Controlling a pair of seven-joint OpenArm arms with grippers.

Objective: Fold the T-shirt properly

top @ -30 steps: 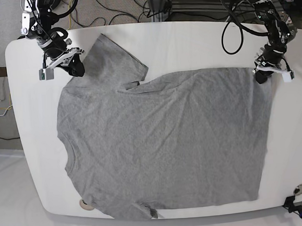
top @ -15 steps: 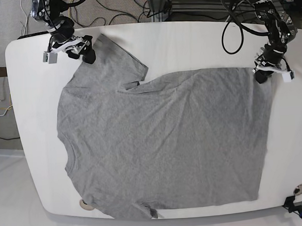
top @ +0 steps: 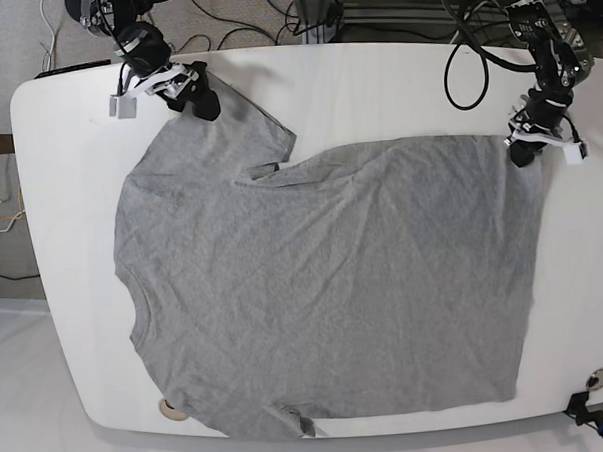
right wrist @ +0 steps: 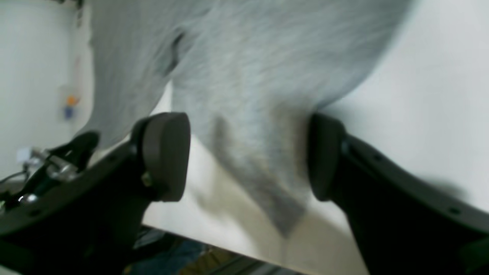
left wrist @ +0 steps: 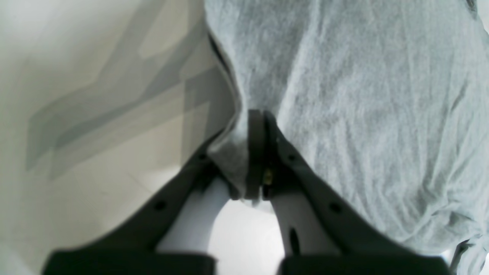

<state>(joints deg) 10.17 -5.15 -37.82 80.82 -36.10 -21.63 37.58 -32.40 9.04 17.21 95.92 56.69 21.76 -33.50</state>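
Base view shows the grey T-shirt (top: 324,275) spread wide, lightly creased.

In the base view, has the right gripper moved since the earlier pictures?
Yes. The right gripper has moved toward the view's right and up, over the T-shirt's sleeve, judged against the table's fixed left edge.

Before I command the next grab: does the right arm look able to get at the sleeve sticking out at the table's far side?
Likely yes: the right gripper hangs open above the sleeve, with nothing visible between them.
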